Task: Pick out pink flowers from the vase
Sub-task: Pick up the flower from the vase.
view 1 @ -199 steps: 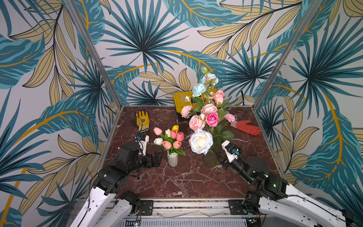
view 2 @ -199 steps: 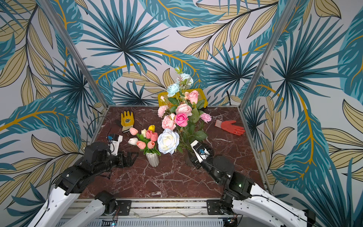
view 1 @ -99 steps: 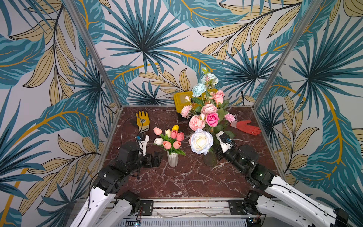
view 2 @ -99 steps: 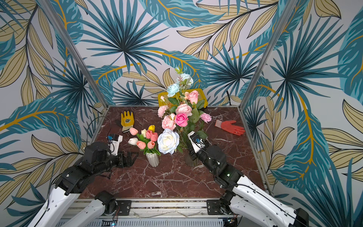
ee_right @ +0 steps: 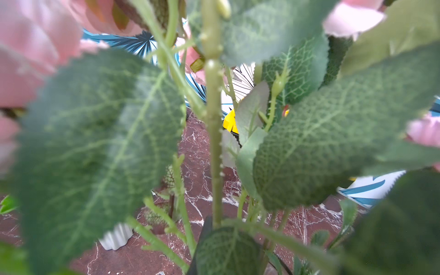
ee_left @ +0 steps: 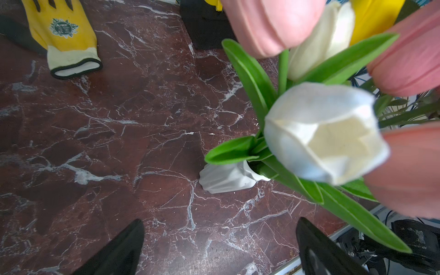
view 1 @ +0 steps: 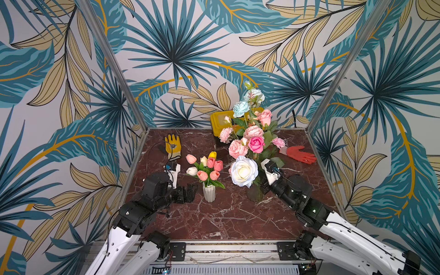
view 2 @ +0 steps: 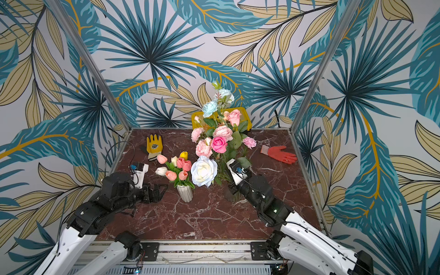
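Observation:
Pink flowers crowd the tall bouquet in both top views: a hot pink rose, pale peonies and a small carnation, all standing in a dark vase. More pink tulips fill a small white ribbed vase. My right gripper is pushed in among the bouquet's stems below the blooms. It is shut on a thorny green stem; leaves hide which bloom the stem carries. My left gripper hangs open and empty beside the white vase.
A big white rose and pale blue blooms share the bouquet. A yellow glove lies at the back left, a red glove at the right, and a yellow box against the back wall.
My right arm has pushed forward into the bouquet's stems and its jaws have closed on one. The left arm has not moved.

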`<action>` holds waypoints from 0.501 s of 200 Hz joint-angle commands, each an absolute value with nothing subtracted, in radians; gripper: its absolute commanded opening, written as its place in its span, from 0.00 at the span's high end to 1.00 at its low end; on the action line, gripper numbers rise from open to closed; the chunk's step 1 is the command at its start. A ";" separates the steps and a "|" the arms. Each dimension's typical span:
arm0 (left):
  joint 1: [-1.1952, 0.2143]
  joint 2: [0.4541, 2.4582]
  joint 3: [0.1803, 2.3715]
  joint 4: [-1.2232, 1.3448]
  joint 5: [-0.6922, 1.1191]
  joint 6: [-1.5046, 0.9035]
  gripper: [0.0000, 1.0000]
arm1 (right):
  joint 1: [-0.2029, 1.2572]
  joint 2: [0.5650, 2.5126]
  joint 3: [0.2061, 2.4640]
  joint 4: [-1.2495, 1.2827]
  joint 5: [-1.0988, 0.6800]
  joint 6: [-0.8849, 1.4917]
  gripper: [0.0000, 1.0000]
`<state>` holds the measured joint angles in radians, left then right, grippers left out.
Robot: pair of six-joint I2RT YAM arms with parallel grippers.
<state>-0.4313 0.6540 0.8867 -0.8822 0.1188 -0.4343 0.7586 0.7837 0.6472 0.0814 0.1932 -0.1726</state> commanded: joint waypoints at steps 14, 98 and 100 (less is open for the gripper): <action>-0.435 0.632 0.880 -0.865 0.126 -0.419 0.00 | 0.755 0.754 0.667 0.070 0.168 -0.184 0.99; -0.435 0.558 0.992 -0.894 0.057 -0.392 0.00 | 0.755 0.695 0.806 -0.069 0.116 -0.201 0.98; -0.435 0.558 0.995 -0.894 0.062 -0.388 0.01 | 0.755 0.694 0.811 -0.074 0.115 -0.201 0.99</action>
<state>-0.4316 0.5686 0.9142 -0.9039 0.0597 -0.4286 0.7570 0.7227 0.7616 -0.0189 0.1478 -0.1925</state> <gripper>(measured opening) 0.995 0.070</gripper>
